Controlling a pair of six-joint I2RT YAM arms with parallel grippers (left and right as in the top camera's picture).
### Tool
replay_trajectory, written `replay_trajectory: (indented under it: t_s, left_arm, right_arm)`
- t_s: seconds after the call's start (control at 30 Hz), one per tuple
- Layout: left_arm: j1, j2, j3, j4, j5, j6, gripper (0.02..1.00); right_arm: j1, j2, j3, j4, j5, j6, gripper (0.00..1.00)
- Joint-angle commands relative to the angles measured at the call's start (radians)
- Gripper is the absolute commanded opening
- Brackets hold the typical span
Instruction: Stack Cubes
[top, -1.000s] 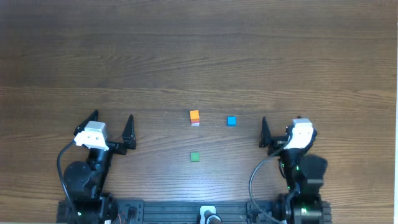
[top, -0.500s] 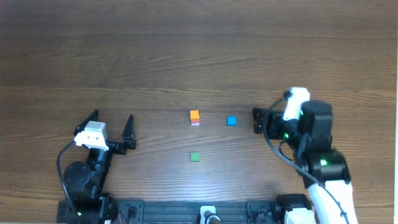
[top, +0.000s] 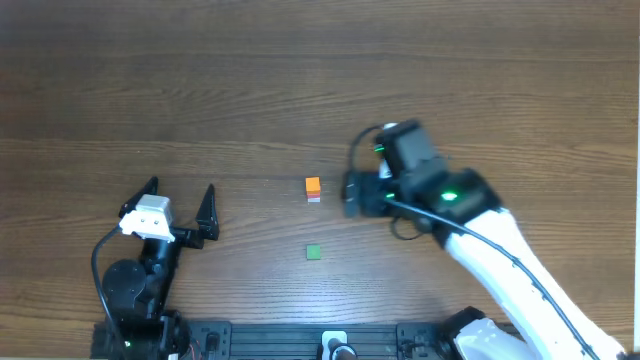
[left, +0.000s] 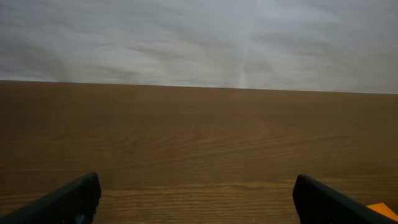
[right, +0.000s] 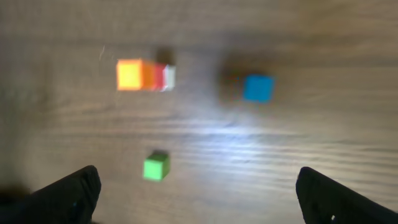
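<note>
— Where do the cubes lie?

— Near the middle of the tabletop (top: 300, 80). The orange cube (top: 313, 185) sits on top of a red cube, which is stacked on a pale one. The blue cube (right: 257, 88) rests alone beside that stack, towards the right arm's side and apart from it. The green cube (top: 313, 252) is also alone, nearer the arms' bases and clear of the others.

— And the grippers?

— The right gripper (top: 365, 195) hangs above the cubes, reaching across from its side. Its wrist view looks down on all of them, and its fingers (right: 68, 193) are spread wide with nothing between them. The left gripper (top: 180, 195) is raised on its own side, well apart from the cubes, its fingers (left: 74, 196) likewise spread and holding nothing.

— What is the surface like?

— Brown wood with a long grain running across. Under the right gripper a pale sheen lies on the boards between the green and blue cubes.

— Anything of the room?

— From the left wrist, the tabletop ends in a straight far edge, and behind it stands a pale grey wall (left: 186, 37) with faint mottling.
</note>
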Motion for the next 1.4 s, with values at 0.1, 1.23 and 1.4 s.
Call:
replay_trajectory:
  t_s: [0.1, 1.23, 1.4]
  left_arm:
    - [0.005, -0.009, -0.007, 0.003, 0.010, 0.018, 0.998]
    - [0.005, -0.009, -0.007, 0.003, 0.010, 0.018, 0.998]
    - [0.005, -0.009, -0.007, 0.003, 0.010, 0.018, 0.996]
  right_arm:
    - [0.174, 0.139, 0.061, -0.005, 0.027, 0.205, 0.993]
    - [0.468, 0.463, 0.053, 0.052, 0.128, 0.520, 0.991]
    - [0.468, 0.473, 0.009, 0.086, 0.135, 0.521, 0.993]
